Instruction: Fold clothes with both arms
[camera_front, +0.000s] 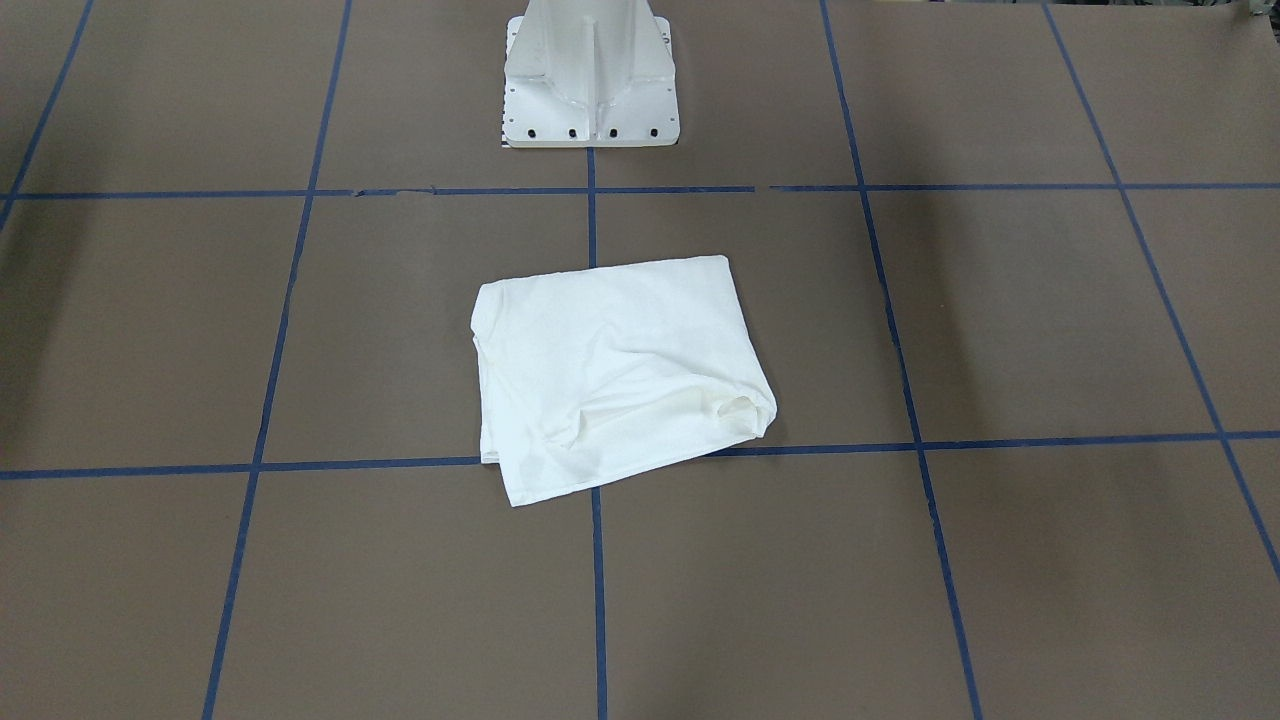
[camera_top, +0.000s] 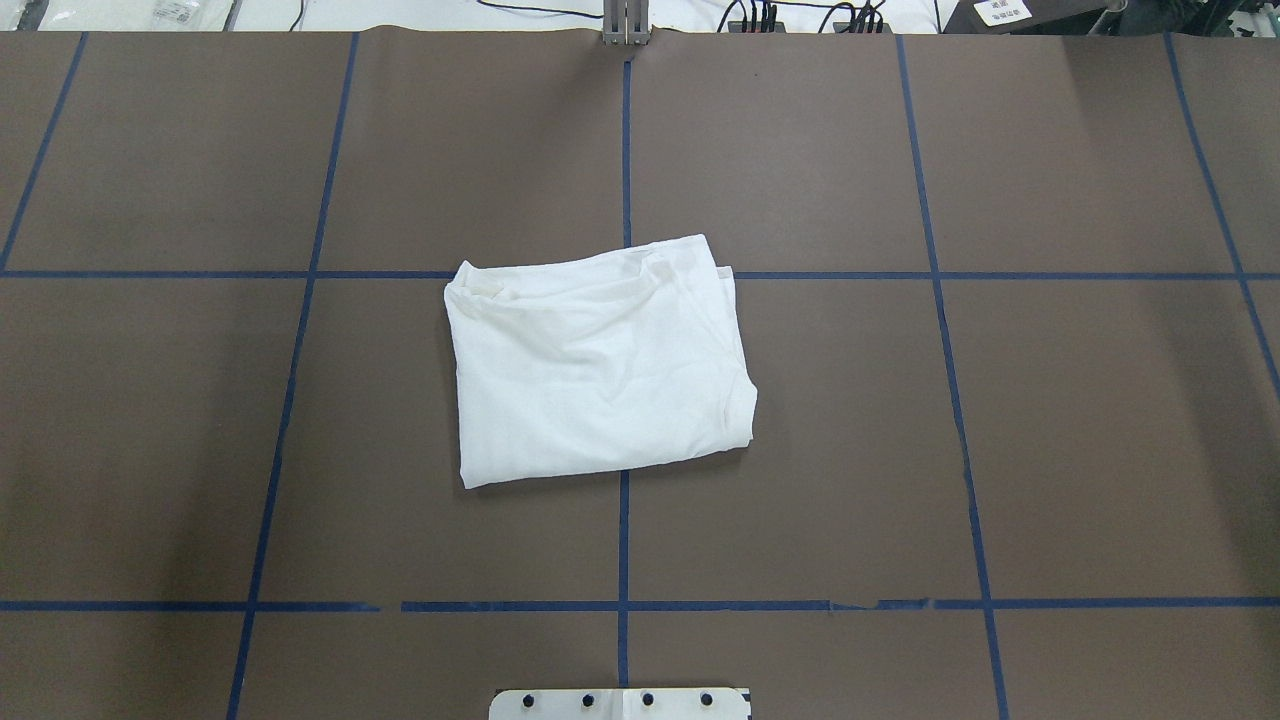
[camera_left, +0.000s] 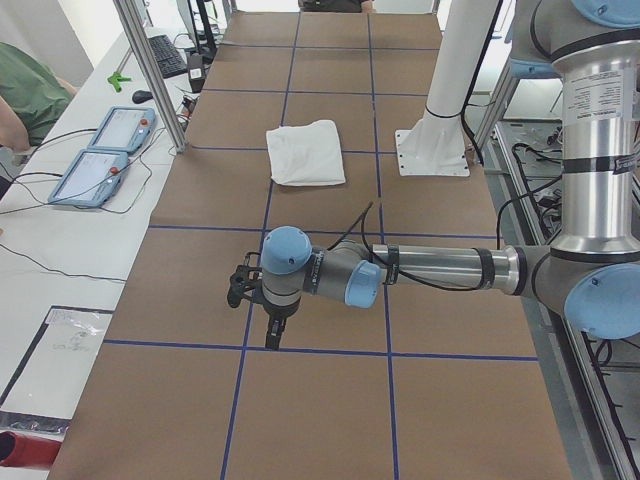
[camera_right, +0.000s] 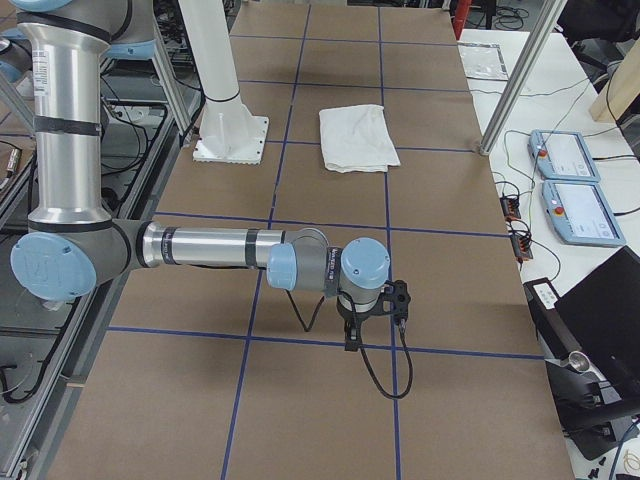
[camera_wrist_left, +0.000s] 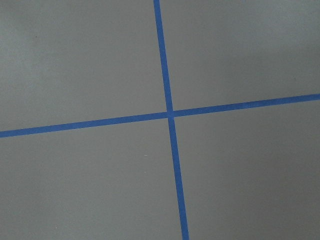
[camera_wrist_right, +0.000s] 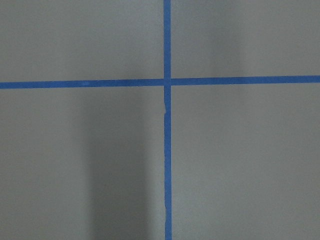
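The clothes (camera_front: 620, 375) are one white shirt, folded into a rough rectangle and lying at the middle of the brown table (camera_top: 1050, 400) across a blue tape crossing. It also shows as the clothes (camera_top: 595, 360), the clothes (camera_left: 305, 152) and the clothes (camera_right: 357, 138). Both arms stay far from it, at opposite ends of the table. The left gripper (camera_left: 272, 335) points down over a tape line in the exterior left view. The right gripper (camera_right: 352, 340) points down likewise in the exterior right view. I cannot tell whether either is open or shut. Both wrist views show only bare table and tape.
A white pedestal base (camera_front: 590, 85) stands at the robot's edge behind the shirt. Two teach pendants (camera_left: 95, 155) lie on a white side bench beyond an aluminium post (camera_left: 150, 70). A person's green sleeve (camera_left: 30, 85) shows at that bench.
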